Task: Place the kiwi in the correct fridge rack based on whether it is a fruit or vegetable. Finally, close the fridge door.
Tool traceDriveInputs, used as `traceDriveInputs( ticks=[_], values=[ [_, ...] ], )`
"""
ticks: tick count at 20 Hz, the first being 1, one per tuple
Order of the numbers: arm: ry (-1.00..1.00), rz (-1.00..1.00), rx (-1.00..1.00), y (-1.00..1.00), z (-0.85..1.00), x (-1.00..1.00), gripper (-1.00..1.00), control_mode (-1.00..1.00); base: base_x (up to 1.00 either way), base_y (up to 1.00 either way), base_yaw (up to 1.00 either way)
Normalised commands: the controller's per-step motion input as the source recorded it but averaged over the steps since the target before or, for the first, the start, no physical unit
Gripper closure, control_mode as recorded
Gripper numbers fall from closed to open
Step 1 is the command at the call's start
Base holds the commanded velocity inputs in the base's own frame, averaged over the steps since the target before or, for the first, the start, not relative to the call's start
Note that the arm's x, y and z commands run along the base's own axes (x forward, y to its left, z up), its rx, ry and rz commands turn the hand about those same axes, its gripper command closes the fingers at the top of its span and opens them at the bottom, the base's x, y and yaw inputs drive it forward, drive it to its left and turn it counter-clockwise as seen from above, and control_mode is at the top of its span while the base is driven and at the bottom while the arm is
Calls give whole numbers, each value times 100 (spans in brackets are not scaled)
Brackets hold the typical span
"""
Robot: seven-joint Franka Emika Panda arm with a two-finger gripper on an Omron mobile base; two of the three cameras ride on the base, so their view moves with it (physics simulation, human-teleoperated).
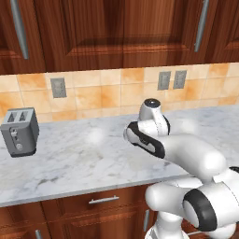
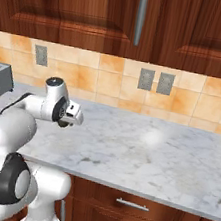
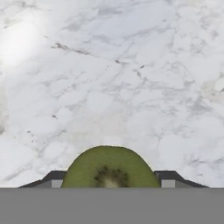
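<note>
Over the marble counter (image 1: 70, 158), the gripper (image 3: 109, 177) looks down at bare stone, its own arm hiding it in the left base view. Only the upper part of the kiwi (image 3: 108, 168) shows in the hand view, its lower part cut off. Both dark fingertips (image 3: 54, 177) flank the kiwi and press its sides, pinching it between them. A toaster (image 1: 19, 131) stands far left.

arm (image 1: 186, 154): folded, elbow bent, forearm reaching forward from the base | wrist: turned so the hand looks down | gripper (image 3: 109, 186): jaws closed on the kiwi (image 3: 109, 168), one dark fingertip (image 3: 173, 177) on each side of it
</note>
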Motion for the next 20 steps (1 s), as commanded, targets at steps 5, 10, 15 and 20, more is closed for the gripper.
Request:
traceDriveInputs(
  ticks=[5,10,15,20],
  values=[
    [0,-4,4,-2,100,-100,100,-100,0,0,0],
    [4,-6,11,-12,95,-98,100,-100,0,0,0],
    [12,-5,10,-18,55,-50,100,-100,0,0,0],
    [1,-4,0,0,0,0,100,100,-6,0,0]
  ],
)
